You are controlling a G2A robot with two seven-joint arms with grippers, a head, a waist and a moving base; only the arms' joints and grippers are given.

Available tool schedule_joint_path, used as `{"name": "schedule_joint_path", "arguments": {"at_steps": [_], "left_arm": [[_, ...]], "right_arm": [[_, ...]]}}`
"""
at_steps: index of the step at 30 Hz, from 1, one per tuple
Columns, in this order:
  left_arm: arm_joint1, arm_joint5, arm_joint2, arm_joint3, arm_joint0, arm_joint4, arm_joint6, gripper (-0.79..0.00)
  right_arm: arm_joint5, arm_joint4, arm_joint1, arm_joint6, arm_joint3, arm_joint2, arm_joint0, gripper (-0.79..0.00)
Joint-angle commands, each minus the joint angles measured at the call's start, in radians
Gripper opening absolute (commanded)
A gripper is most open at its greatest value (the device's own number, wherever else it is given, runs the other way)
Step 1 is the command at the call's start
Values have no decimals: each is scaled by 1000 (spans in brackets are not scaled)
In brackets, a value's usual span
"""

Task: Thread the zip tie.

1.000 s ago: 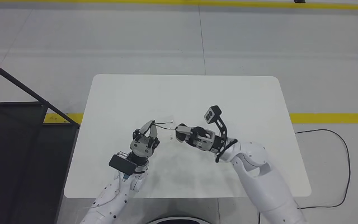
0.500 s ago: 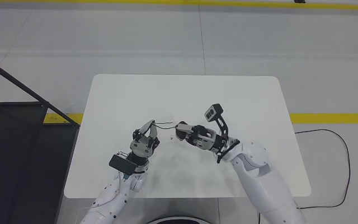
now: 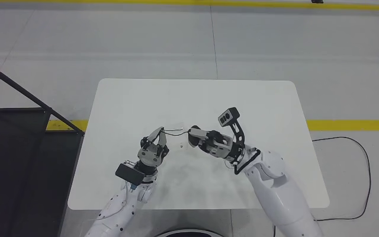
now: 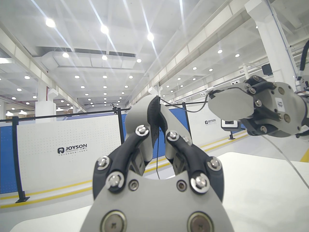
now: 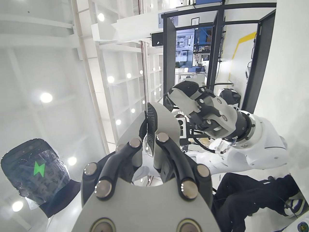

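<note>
White table [image 3: 266,106], rectangular with rounded corners, plain and matte across the top. Standing on pale grey floor [image 3: 118,41]. Yellow stripe [image 3: 343,125] on that floor, meeting the table at both short sides.

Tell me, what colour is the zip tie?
The zip tie is black, best seen in the left wrist view.

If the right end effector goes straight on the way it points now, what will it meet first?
Probably nothing: the right end effector points just past the tips of the left end effector, over the table. Both hold the zip tie. Heights are unclear, so it might graze them.
</note>
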Motion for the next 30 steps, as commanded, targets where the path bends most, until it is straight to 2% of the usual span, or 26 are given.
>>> {"name": "schedule_joint_path", "arguments": {"at_steps": [1, 30], "left_arm": [[0, 0, 0, 0, 0, 0, 0, -785], [0, 0, 0, 0, 0, 0, 0, -785]], "right_arm": [[-8, 8, -2, 3, 2, -2, 3, -785], [-112, 92, -37, 28, 64, -55, 69, -785]]}}
